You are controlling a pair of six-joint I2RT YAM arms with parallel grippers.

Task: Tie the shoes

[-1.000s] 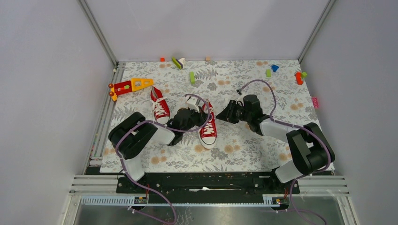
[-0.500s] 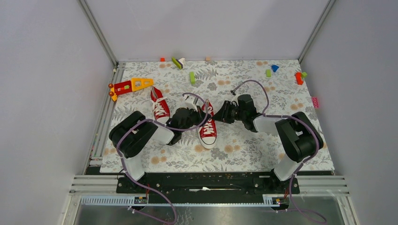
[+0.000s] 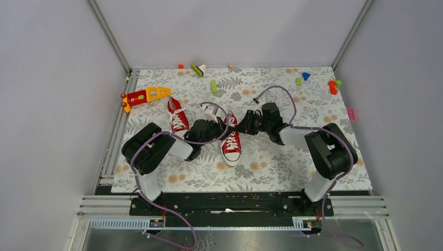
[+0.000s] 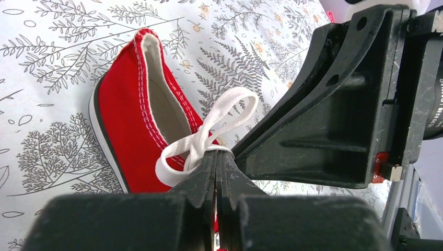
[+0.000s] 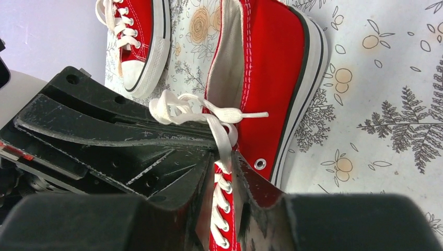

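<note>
Two red sneakers with white laces lie on the floral mat. One shoe (image 3: 231,145) is at the centre and the other shoe (image 3: 177,120) is to its left. My left gripper (image 3: 223,125) is at the centre shoe's opening, shut on a white lace loop (image 4: 230,107) with its tips (image 4: 217,157) together. My right gripper (image 3: 243,125) meets it from the right. In the right wrist view its tips (image 5: 225,157) are closing on a lace strand (image 5: 222,133) above the centre shoe (image 5: 271,63). The other shoe (image 5: 137,36) lies beyond.
A red-and-yellow toy piece (image 3: 146,95) lies at the far left. Small coloured blocks lie along the back (image 3: 213,86) (image 3: 197,69) and at the back right (image 3: 332,87). The left gripper's body (image 5: 104,141) fills the right wrist view's left side.
My right gripper has moved left to the centre shoe's laces and now sits against the left gripper. The left gripper has stayed at the lace.
</note>
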